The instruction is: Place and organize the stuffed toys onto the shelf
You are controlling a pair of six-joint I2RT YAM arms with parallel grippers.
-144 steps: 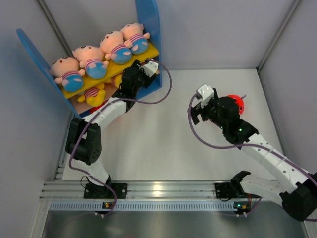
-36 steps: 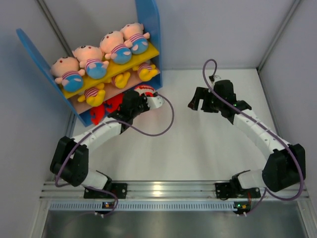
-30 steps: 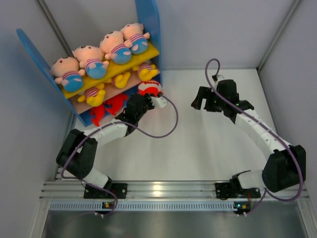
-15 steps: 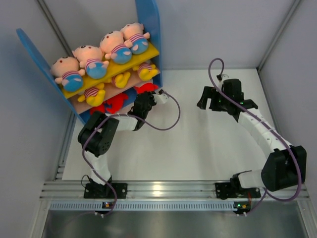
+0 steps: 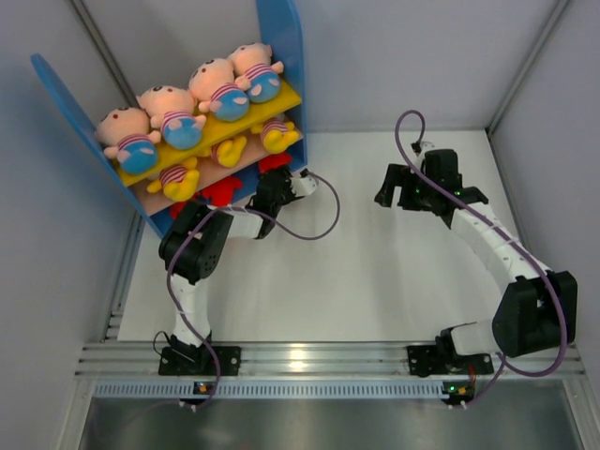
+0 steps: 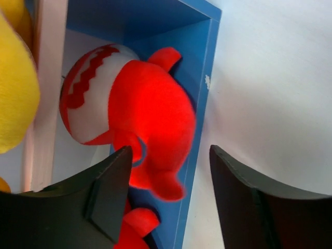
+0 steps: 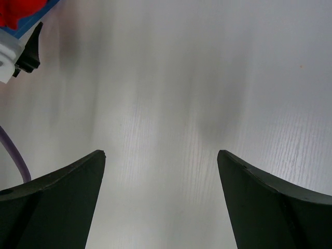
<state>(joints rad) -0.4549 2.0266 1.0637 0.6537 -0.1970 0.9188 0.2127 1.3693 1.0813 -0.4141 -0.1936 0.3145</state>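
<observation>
Silver rail at the near edge carries both arm bases. Beyond it lies the white table.

Right claw: fingers spread wide, nothing between them. It hangs over bare table, right of centre, well apart from the shelf.

Left claw: fingers spread, gripping nothing. It points into the bottom bay at the shelf's right end. A red monster with a white toothy face lies inside that bay against the blue side panel, just past the fingertips. Whether a finger touches it cannot be told.

A second red toy sits further left in the same bay.

Three yellow creatures in striped shirts lie in a row on the pink lower board.

Four pink-faced dolls lie side by side on the yellow upper board, filling its length.
</observation>
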